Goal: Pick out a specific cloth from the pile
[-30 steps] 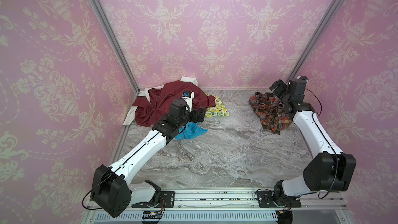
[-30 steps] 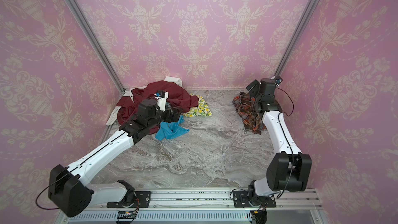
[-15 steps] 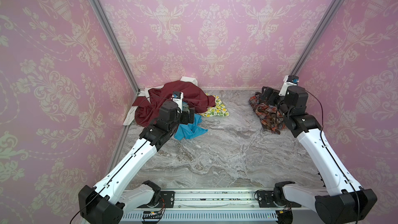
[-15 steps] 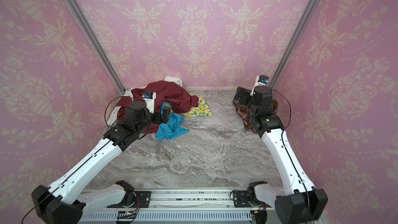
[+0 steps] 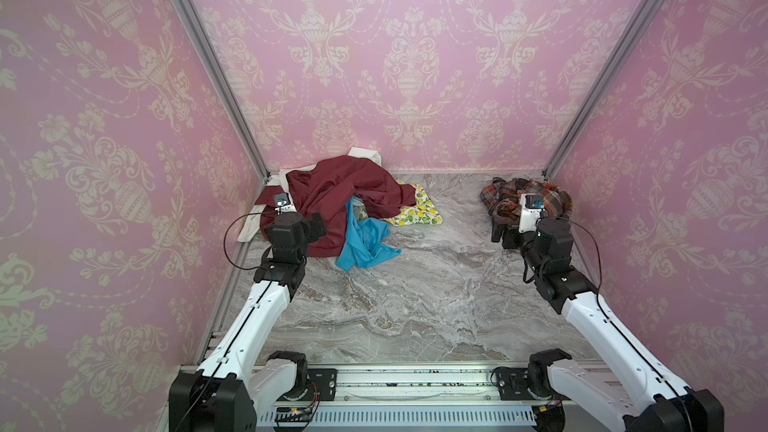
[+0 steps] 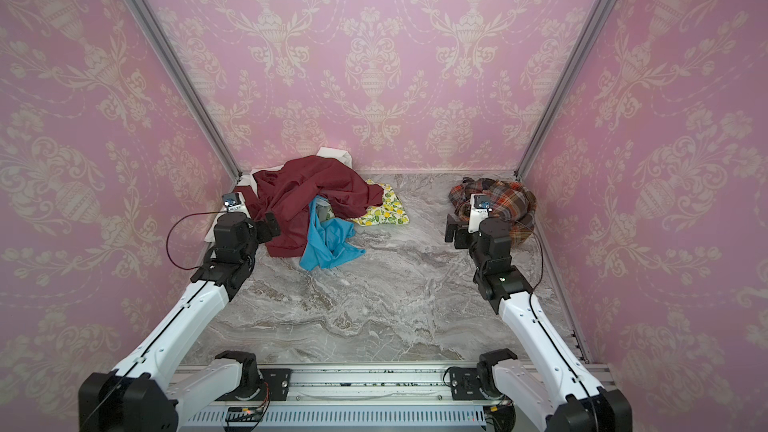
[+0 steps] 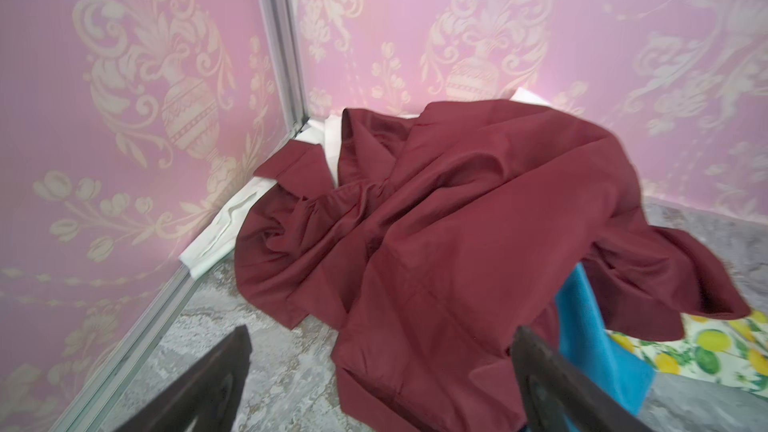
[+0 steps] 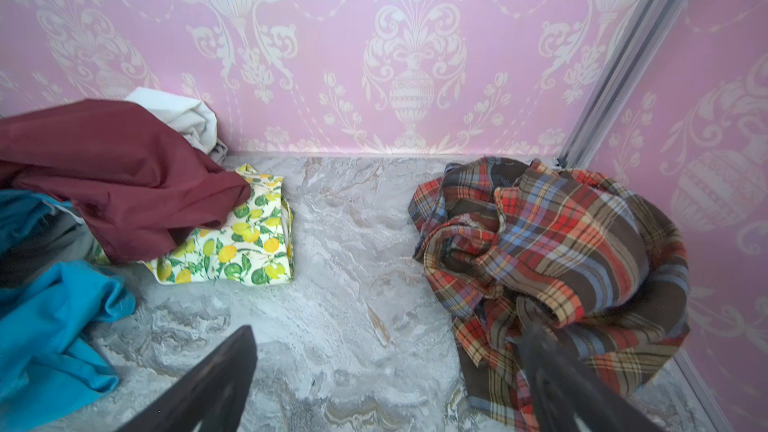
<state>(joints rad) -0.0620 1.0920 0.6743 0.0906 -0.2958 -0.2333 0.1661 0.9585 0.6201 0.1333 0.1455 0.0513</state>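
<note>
- The plaid cloth (image 5: 503,195) lies bunched in the table's (image 5: 415,284) far right corner, well apart from the pile (image 5: 345,197).
- The right fingers (image 8: 557,384) and left fingers (image 7: 208,380) are spread wide, holding nothing.
- The sorting looks done; next, the arms likely draw clear without snagging.

Plaid cloth (image 8: 561,251): soft woven flannel, matt. Maroon garment (image 7: 457,222): thin smooth fabric, faint sheen on folds. Blue cloth (image 8: 50,326): smooth, matt. Lemon-print cloth (image 8: 241,251): flat printed weave. Table (image 5: 415,284): marble-pattern, smooth, dull gloss. Corner post (image 7: 281,35): brushed metal. Wall (image 8: 291,35): matt patterned paper.
</note>
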